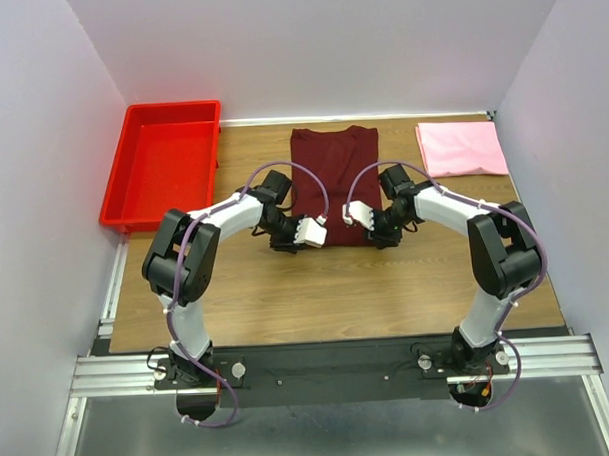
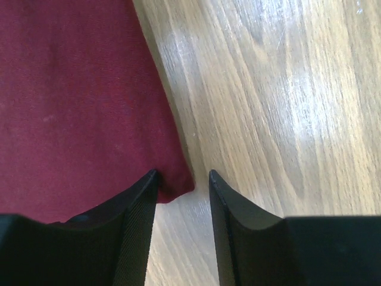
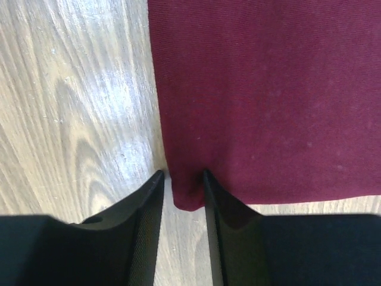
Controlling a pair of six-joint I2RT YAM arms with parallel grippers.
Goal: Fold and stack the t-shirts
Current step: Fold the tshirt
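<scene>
The dark maroon t-shirt [image 1: 333, 177] lies flat as a narrow folded rectangle at the table's middle back. The light pink t-shirt [image 1: 462, 148] lies folded at the back right. My left gripper [image 1: 288, 241] is at the maroon shirt's near left corner. In the left wrist view the gripper [image 2: 183, 179] is open, with the shirt's corner [image 2: 175, 185] between its jaws on the table. My right gripper [image 1: 383, 235] is at the near right corner. In the right wrist view it [image 3: 181, 176] is open, its jaws astride that corner [image 3: 189, 193], not pinching it.
A bright red plastic bin [image 1: 163, 173] stands at the back left. Bare wooden tabletop [image 1: 337, 297] lies between the shirt and the arm bases. White walls close in the table on three sides.
</scene>
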